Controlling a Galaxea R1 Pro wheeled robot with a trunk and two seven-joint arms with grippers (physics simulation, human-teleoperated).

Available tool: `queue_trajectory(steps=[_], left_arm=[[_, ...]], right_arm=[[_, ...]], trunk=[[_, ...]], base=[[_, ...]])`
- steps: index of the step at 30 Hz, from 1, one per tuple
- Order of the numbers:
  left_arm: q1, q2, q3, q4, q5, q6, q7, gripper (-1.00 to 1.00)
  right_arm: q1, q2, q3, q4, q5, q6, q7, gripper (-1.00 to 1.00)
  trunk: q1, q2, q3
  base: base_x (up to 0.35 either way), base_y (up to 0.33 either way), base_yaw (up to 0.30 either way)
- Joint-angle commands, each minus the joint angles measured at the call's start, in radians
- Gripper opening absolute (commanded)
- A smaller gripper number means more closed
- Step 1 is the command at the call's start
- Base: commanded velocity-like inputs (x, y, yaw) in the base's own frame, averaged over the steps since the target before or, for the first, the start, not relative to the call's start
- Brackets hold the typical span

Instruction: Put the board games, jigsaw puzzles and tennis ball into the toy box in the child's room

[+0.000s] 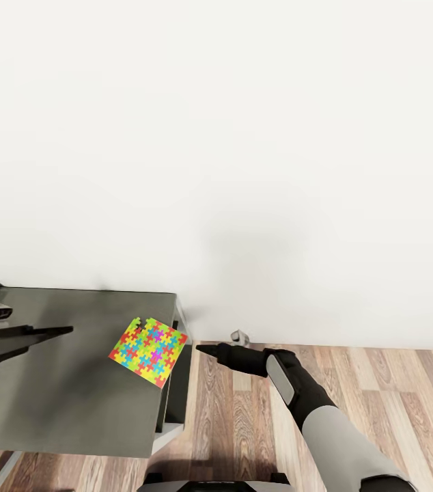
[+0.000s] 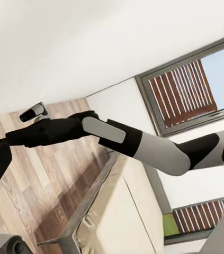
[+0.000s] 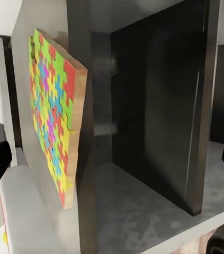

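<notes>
Head cam: the flat multicoloured mosaic jigsaw puzzle [image 1: 149, 351] sits at the grey table top [image 1: 59, 383] corner, overhanging the edge. Black right gripper [image 1: 206, 350] points at it from just beside; can't tell its jaws. Left gripper [image 1: 56, 331] looks wide open, holding nothing.

Left wrist cam: right arm over wood floor [image 2: 43, 174].

Right wrist cam: puzzle's wooden edge up close.

Right arm [image 1: 326, 417]: pale grey rounded forearm shell, black wrist section with a light grey oblong panel on top, narrowing to a slim black pointed tool [image 1: 206, 350]. Left tool [image 1: 59, 331]: flat black tapered fingers on a black block, behind it a light grey housing with dark oval openings. Dark base edge at the bottom of the head view
</notes>
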Motion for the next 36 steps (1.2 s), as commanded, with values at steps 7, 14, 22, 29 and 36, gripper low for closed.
queue_trajectory(steps=[7, 14, 22, 29, 36], left_arm=[[-0.004, 0.001, 0.022, 0.000, 0.007, 0.011, -0.004, 1.00], [-0.004, 0.000, 0.029, 0.000, 0.011, 0.011, -0.004, 1.00], [-0.004, 0.001, 0.031, 0.000, 0.011, 0.011, -0.004, 1.00], [-0.004, 0.001, 0.032, 0.000, 0.011, 0.011, -0.004, 1.00], [-0.004, 0.001, 0.034, 0.000, 0.012, 0.011, -0.004, 1.00]], right_arm=[[-0.001, 0.001, 0.001, -0.001, -0.006, 0.007, -0.002, 1.00], [-0.001, 0.001, 0.001, -0.001, -0.006, 0.007, -0.002, 1.00], [-0.002, 0.003, 0.002, -0.002, -0.005, 0.007, -0.002, 1.00], [-0.003, 0.003, 0.002, -0.002, -0.005, 0.007, -0.002, 1.00], [-0.013, 0.003, 0.002, -0.002, -0.005, 0.007, -0.002, 1.00]], trunk=[[0.000, -0.002, -0.001], [0.000, -0.002, -0.001], [0.000, -0.002, -0.001], [0.000, -0.002, -0.001], [0.000, -0.002, -0.001]], base=[[-0.060, 0.081, 0.000], [-0.021, 0.056, 0.000], [-0.003, 0.075, 0.000], [0.000, 0.123, 0.000], [0.033, 0.064, 0.000]])
